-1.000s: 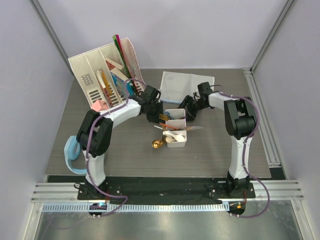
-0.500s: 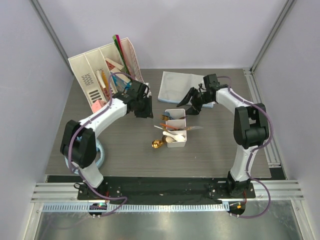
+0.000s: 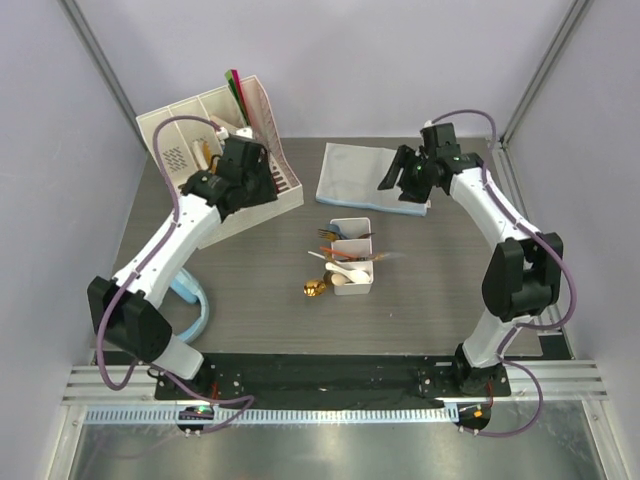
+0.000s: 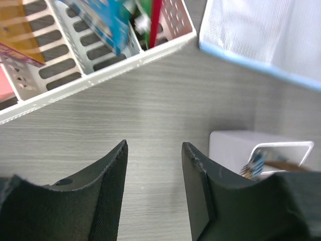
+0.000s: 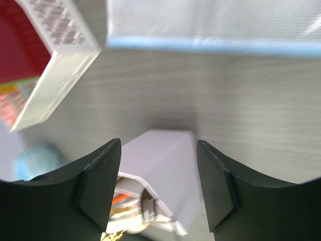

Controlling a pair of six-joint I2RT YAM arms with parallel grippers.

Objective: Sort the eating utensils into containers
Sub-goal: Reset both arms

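The white divided container [image 3: 351, 255] stands mid-table with eating utensils in it: forks [image 3: 330, 235] at the far end, white spoons [image 3: 346, 270] at the near end. A gold spoon [image 3: 315, 288] lies against its left side, and a knife [image 3: 388, 257] sticks out to the right. My left gripper [image 3: 258, 186] hovers open and empty by the file rack, left of the container [image 4: 235, 150]. My right gripper [image 3: 392, 180] hangs open and empty over the cloth's edge. In the right wrist view the container [image 5: 168, 165] and its utensils [image 5: 125, 201] show far below between the fingers [image 5: 98, 175].
A white file rack [image 3: 215, 150] with books and folders stands at the back left. A grey-blue folded cloth [image 3: 365, 172] lies at the back middle. A light blue ring [image 3: 192, 300] rests on the table by the left arm.
Both arms have drawn away from the container: the left swung left toward the rack, the right rose back over the cloth. The left jaws have widened.
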